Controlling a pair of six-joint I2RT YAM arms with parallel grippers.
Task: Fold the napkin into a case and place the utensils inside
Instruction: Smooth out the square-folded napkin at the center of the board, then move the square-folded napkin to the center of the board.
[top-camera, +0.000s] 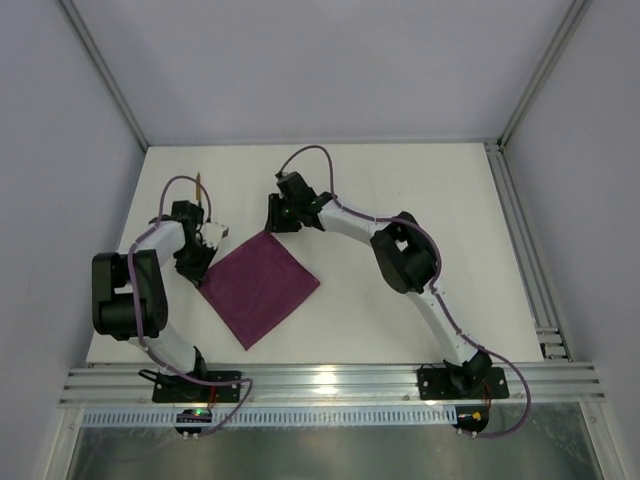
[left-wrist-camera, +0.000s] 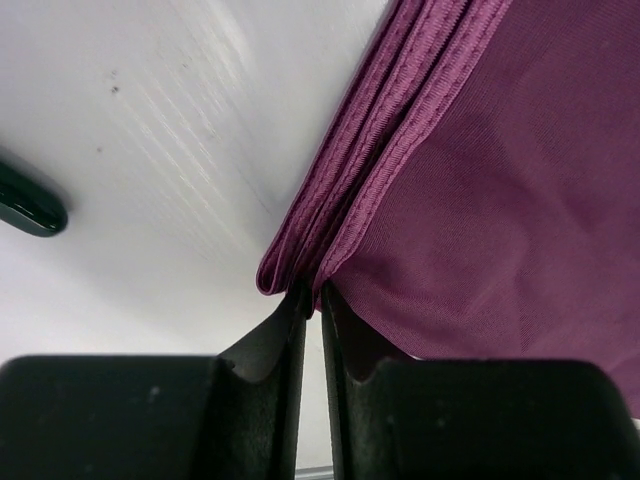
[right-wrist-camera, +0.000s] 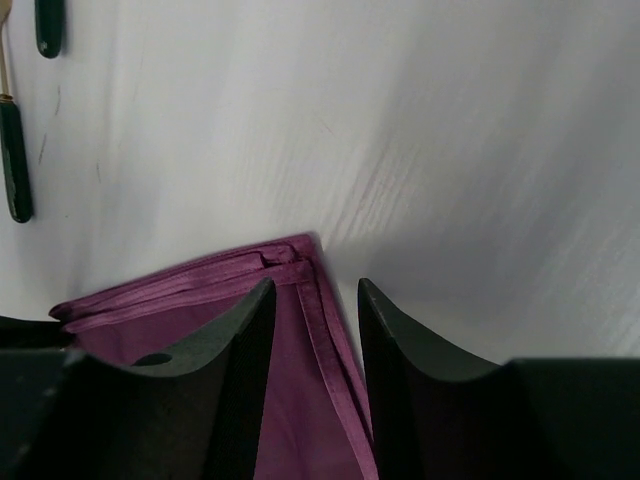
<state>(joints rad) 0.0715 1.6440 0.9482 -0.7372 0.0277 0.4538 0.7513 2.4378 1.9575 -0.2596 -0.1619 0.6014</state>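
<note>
Napkin folded, flat on desk, lying diamond-wise between both arms. Left hand at its left corner, jaws nearly closed with a thin slit, folded edge at the tips; can't tell if pinched. Right hand partly open over top corner, gripping nothing. Utensils on desk nearby.

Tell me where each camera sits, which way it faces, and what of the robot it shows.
Top external: above and behind the bases, looking down on the table, both arms and the napkin.
Left wrist: on the left arm, looking down past the fingers of the left gripper at a folded napkin corner.
Right wrist: on the right arm, looking down past the spread fingers of the right gripper at another napkin corner.
Shared: both wrist views catch the napkin and dark utensil handles at their left edges.
</note>
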